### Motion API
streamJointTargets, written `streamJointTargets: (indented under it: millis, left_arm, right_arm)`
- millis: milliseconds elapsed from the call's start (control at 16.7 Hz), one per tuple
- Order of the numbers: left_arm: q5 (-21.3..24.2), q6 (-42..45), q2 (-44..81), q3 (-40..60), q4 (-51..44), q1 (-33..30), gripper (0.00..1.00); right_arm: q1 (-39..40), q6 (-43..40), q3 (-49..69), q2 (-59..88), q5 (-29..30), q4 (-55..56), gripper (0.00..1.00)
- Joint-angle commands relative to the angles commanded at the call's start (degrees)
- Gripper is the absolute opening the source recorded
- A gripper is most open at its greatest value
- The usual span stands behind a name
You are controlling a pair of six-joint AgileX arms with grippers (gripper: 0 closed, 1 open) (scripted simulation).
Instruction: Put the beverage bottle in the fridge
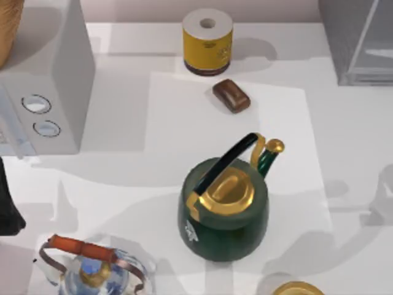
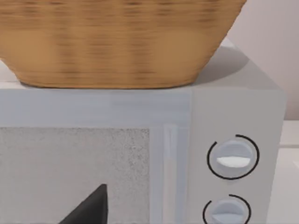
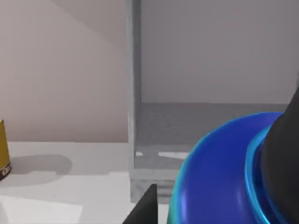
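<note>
You will find no text, brand, number or sign that can be read here. Using the green kettle [image 1: 224,212] as your landmark: it carries a small pale emblem low on its body whose shape cannot be made out as letters; the yellow roll-shaped container [image 1: 207,42] beyond the kettle, toward the far edge of the table, has a label with dark marks too small to read. The microwave [image 2: 233,140] well to the kettle's left has two dials [image 2: 232,157] ringed by plain black arcs, with no figures on them.
</note>
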Motion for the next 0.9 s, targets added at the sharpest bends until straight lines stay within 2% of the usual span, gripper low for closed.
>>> streamJointTargets:
  millis: [360, 900]
  left_arm:
    - [0.0, 0.0, 0.0, 0.0, 0.0, 0.0, 1.0]
    - [0.0, 0.0, 0.0, 0.0, 0.0, 0.0, 1.0]
  right_arm:
    - [-3.31, 0.86, 13.46, 23.2, -1.48, 15.63, 0.01]
    - [-11.35, 2.14, 37.93, 80.67, -6.17, 45.08, 0.01]
